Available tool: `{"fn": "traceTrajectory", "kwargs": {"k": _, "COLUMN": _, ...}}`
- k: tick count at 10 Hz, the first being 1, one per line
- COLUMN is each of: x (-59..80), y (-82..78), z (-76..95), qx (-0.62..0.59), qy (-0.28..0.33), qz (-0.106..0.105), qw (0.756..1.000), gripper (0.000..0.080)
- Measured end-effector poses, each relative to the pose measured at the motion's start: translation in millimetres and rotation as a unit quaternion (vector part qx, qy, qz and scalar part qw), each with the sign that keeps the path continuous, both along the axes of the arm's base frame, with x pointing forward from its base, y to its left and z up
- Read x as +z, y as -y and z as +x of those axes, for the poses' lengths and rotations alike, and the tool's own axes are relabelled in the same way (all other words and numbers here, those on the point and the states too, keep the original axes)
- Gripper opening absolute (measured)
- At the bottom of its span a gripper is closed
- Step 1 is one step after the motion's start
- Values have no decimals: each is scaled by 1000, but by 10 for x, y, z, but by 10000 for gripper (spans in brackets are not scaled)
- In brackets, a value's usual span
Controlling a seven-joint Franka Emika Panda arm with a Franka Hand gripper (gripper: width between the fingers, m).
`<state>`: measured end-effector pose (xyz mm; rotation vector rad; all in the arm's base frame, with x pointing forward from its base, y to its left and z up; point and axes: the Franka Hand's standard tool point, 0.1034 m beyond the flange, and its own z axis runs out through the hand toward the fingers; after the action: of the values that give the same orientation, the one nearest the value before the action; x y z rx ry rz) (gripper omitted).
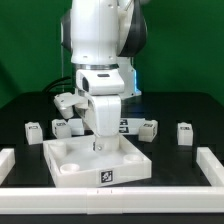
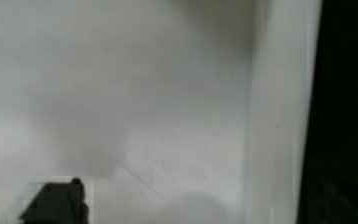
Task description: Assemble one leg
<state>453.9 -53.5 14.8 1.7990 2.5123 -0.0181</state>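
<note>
The large white square tray-like part (image 1: 75, 160) lies at the front centre of the black table in the exterior view. My gripper (image 1: 98, 142) points straight down over its back wall. Its fingers are open and hold nothing. Small white legs with marker tags stand in a row behind the tray: one at the exterior view's left (image 1: 33, 129), one beside it (image 1: 64, 127), and two at the right (image 1: 148, 126) (image 1: 185, 132). The wrist view shows the tray's white surface (image 2: 140, 100) very close and one dark fingertip (image 2: 55, 203).
A white raised border runs along the exterior view's left (image 1: 12, 163), right (image 1: 210, 166) and front edges of the table. A tagged white piece (image 1: 123, 125) shows behind the arm. The black table (image 2: 350, 110) shows past the tray's edge in the wrist view.
</note>
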Motion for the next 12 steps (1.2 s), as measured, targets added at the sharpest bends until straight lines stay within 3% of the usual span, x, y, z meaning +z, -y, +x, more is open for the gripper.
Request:
{"fn": "traceTrajectory", "kwargs": {"k": 2, "x": -6, "y": 2, "z": -7, "qx": 0, "qy": -1, "qz": 0, "qw": 1000, "gripper": 397}}
{"fn": "traceTrajectory", "kwargs": {"k": 3, "x": -7, "y": 2, "z": -8, "qx": 0, "qy": -1, "qz": 0, "qw": 1000, "gripper": 397}}
{"fn": "traceTrajectory", "kwargs": {"k": 4, "x": -7, "y": 2, "z": -9, "qx": 0, "qy": -1, "qz": 0, "qw": 1000, "gripper": 213}}
{"fn": "traceTrajectory", "kwargs": {"k": 5, "x": -8, "y": 3, "z": -10, "qx": -1, "qy": -1, "qz": 0, "qw": 1000, "gripper": 86}}
{"fn": "traceTrajectory", "kwargs": {"k": 12, "x": -10, "y": -3, "z": -15, "qx": -14, "qy": 1, "qz": 2, "qw": 1000, "gripper": 57}}
